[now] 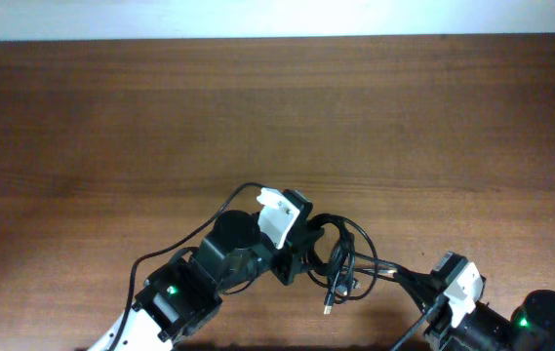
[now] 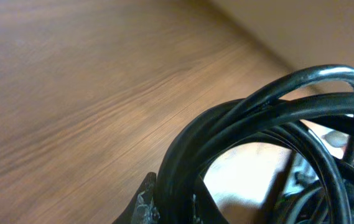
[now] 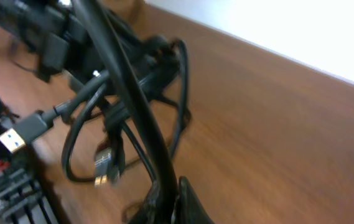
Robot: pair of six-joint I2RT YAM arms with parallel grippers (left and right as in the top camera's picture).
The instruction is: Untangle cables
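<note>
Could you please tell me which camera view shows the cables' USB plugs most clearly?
The right wrist view: two plugs show metal tips up close. Overhead shows a few tiny plugs; the left wrist shows only blurred cable loops.

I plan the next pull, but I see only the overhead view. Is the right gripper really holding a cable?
Observer: It looks so. In the right wrist view one black strand of the cables runs down between the fingers of the right gripper.
Operator: And the left gripper?
Observer: It holds cables too. The left wrist view shows several strands passing between the fingers of the left gripper; the frame edge cuts off part of the grip.
Operator: Any free plug?
Observer: In the right wrist view one plug with a whitish metal tip sticks out left of the loops.
</note>
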